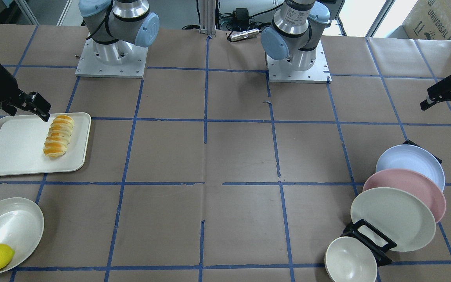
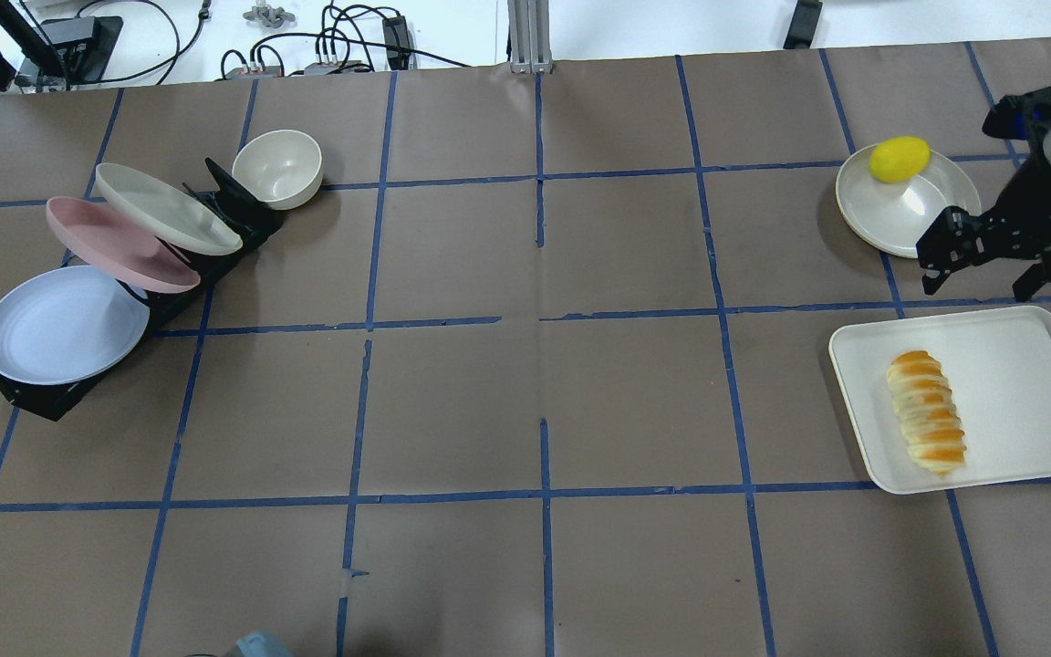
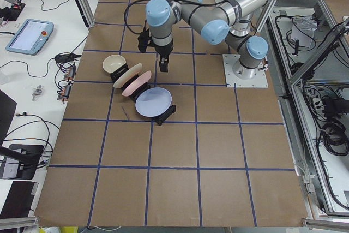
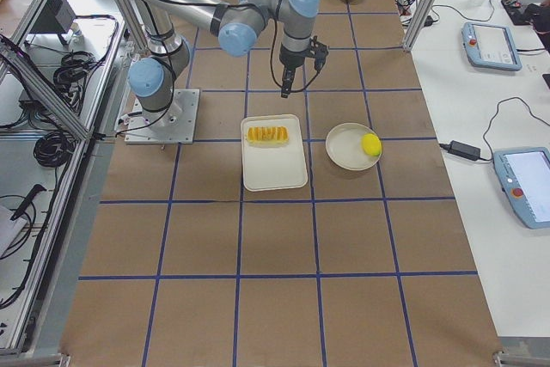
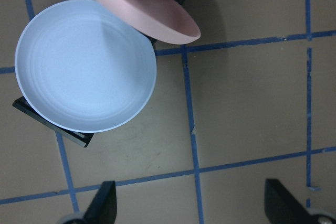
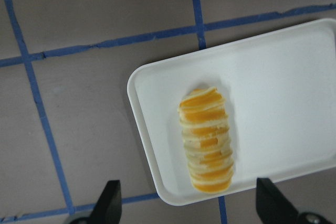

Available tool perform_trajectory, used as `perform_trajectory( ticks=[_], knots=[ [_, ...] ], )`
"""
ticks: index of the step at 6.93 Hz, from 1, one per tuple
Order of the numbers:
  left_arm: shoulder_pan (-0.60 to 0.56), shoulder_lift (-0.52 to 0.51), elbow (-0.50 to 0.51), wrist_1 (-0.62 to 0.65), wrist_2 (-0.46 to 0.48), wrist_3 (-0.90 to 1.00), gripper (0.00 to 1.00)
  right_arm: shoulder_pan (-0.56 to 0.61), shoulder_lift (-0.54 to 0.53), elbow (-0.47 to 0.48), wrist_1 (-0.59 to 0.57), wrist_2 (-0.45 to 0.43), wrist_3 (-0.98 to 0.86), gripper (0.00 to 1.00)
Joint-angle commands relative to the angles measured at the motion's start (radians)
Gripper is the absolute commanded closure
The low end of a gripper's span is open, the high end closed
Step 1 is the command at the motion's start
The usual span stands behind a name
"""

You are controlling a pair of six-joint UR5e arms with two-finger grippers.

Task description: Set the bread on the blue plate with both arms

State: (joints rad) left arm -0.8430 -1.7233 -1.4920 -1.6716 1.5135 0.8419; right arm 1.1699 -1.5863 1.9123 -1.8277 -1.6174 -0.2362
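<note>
Nearest, the bread [image 2: 927, 412] lies on a white tray [image 2: 1018, 383], with the empty right gripper [image 2: 977, 274] spread wide just beyond. Across the table, the blue plate [image 2: 63, 324] leans in a black rack [image 2: 33, 397], the left gripper [image 1: 441, 109] above it, fingers wide.

- Left arm [image 1: 292, 19] and right arm [image 1: 129, 9]: silver-grey tubes are carrying round pale blue joint caps and black seam rings; a printed label is wrapping the left arm's tube.
- Base plates [image 1: 112, 69]: square silver plates are showing small screws along their edges.
- Left gripper [image 1: 441, 109] and right gripper [image 2: 979, 278]: black angular fingers are showing; a blue light is glowing on the right one.
</note>
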Motion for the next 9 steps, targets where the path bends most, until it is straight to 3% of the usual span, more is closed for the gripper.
perform_trajectory(
  ticks=[1, 3, 4, 8, 9],
  knots=[
    [0.089, -0.17, 0.157, -0.017, -0.007, 0.145, 0.0, -0.012, 0.002, 0.21, -0.273, 0.004, -0.003, 0.09],
    [0.094, -0.431, 0.267, -0.025, -0.068, 0.143, 0.0, -0.027, 0.087, 0.281, -0.465, -0.002, -0.012, 0.11],
    [0.085, -0.497, 0.341, -0.031, -0.064, 0.143, 0.0, -0.048, 0.1, 0.303, -0.523, -0.012, -0.017, 0.11],
    [0.009, -0.611, 0.362, -0.02, -0.088, 0.132, 0.02, -0.07, 0.137, 0.335, -0.545, -0.006, -0.029, 0.13],
    [0.005, -0.625, 0.371, -0.02, -0.084, 0.141, 0.16, -0.07, 0.138, 0.352, -0.562, -0.004, -0.035, 0.14]
  ],
)
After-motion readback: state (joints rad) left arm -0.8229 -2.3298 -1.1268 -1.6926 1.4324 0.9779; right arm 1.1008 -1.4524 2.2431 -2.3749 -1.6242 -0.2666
